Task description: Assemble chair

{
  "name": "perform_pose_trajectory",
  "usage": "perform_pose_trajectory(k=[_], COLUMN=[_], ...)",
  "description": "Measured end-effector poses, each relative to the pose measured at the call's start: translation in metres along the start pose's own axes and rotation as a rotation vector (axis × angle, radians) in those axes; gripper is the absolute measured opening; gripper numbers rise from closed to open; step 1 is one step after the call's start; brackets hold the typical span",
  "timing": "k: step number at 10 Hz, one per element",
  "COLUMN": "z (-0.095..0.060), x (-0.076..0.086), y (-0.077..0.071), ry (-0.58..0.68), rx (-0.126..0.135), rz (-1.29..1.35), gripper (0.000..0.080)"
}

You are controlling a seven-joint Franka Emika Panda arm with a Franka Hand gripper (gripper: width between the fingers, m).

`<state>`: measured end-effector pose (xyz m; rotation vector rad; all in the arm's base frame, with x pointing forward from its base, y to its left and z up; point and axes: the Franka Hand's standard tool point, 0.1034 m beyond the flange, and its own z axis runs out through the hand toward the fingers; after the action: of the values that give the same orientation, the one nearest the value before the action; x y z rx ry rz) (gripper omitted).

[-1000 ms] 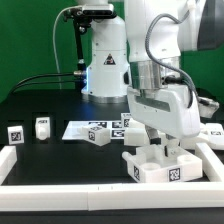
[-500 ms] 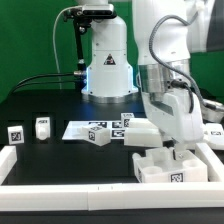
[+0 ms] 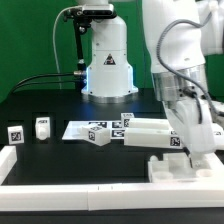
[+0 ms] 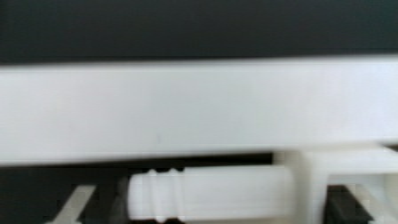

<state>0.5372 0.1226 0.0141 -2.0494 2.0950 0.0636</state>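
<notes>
My gripper [image 3: 187, 148] is low at the exterior view's right, its fingers down in a joined white chair part [image 3: 188, 167] that stands by the front border rail. A long white tagged bar [image 3: 148, 134] lies separately on the table behind it. In the wrist view a white threaded peg [image 4: 214, 195] lies between my dark fingers [image 4: 71, 205], joined to a white block [image 4: 347, 170], with a broad white bar [image 4: 196, 110] beyond it. The jaws look shut on this chair part, but the contact is blurred.
The marker board [image 3: 76, 129] lies mid-table with a tagged white block [image 3: 98, 136] at its front edge. A small white piece [image 3: 42, 126] and a tagged cube [image 3: 15, 133] sit at the exterior view's left. White border rails [image 3: 80, 190] run along the front. The robot base [image 3: 105, 65] stands behind.
My gripper has moved toward the exterior view's right, and the joined chair part has moved with it along the front rail. The other loose parts have not moved.
</notes>
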Motion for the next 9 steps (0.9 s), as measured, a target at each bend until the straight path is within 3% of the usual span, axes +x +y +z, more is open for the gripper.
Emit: perform_pose_trajectory(k=[2, 4, 6, 7, 8, 9], z=[0.002, 0.002, 0.002, 0.002, -0.001, -0.019], x=[0.001, 0.001, 0.001, 0.002, 0.002, 0.005], y=[0.000, 0.000, 0.000, 0.000, -0.001, -0.005], ry=[0.004, 0.006, 0.006, 0.006, 0.003, -0.013], rx=[-0.018, -0.017, -0.019, -0.019, -0.017, -0.010], rz=[-0.024, -0.026, -0.026, -0.026, -0.045, -0.092], gripper=[0.0472, 0.0472, 0.0622, 0.0641, 0.0641, 0.0648])
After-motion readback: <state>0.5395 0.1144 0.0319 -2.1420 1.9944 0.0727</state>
